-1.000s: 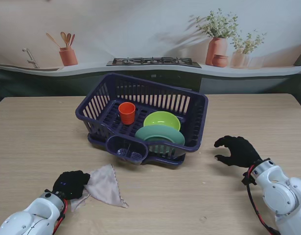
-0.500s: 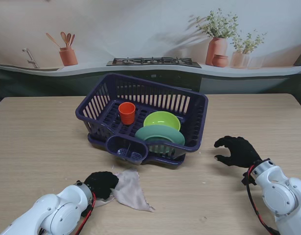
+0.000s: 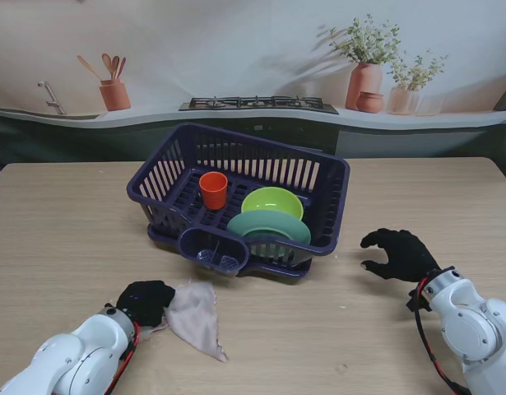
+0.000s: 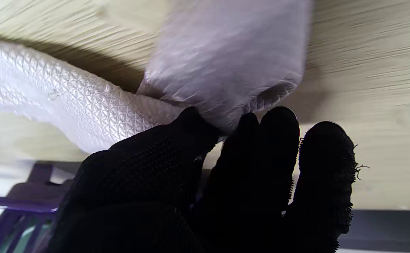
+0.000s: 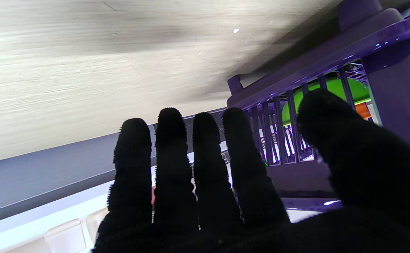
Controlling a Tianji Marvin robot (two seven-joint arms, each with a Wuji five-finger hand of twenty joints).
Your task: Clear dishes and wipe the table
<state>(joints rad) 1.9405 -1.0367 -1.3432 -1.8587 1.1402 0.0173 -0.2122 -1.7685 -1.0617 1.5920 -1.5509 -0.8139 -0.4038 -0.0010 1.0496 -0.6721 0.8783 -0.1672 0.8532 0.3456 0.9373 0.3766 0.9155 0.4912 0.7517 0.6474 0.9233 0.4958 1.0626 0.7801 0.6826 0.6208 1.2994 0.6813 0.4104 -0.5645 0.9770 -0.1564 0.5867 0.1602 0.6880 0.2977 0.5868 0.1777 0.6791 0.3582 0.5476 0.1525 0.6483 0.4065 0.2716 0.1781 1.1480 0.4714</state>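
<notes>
My left hand (image 3: pixel 143 301) is shut on a pale pink cloth (image 3: pixel 195 317) that lies on the wooden table (image 3: pixel 63 222), nearer to me than the dish rack (image 3: pixel 240 200). In the left wrist view the gloved fingers (image 4: pixel 261 168) pinch the cloth (image 4: pixel 226 66). The purple rack holds an orange cup (image 3: pixel 213 189), a lime bowl (image 3: pixel 271 202) and a green plate (image 3: pixel 268 225). My right hand (image 3: pixel 396 254) rests open, fingers curled, to the right of the rack, holding nothing. Its wrist view shows spread fingers (image 5: pixel 171 165) and the rack's side (image 5: pixel 317 70).
A counter at the back carries a stove (image 3: pixel 258 104), a pot of wooden utensils (image 3: pixel 114 90) and potted plants (image 3: pixel 365 70). Small crumbs speckle the table near my right hand (image 3: pixel 345 307).
My left hand swept the cloth to the right and then back to the left, trailing the cloth with it. The right hand stayed still.
</notes>
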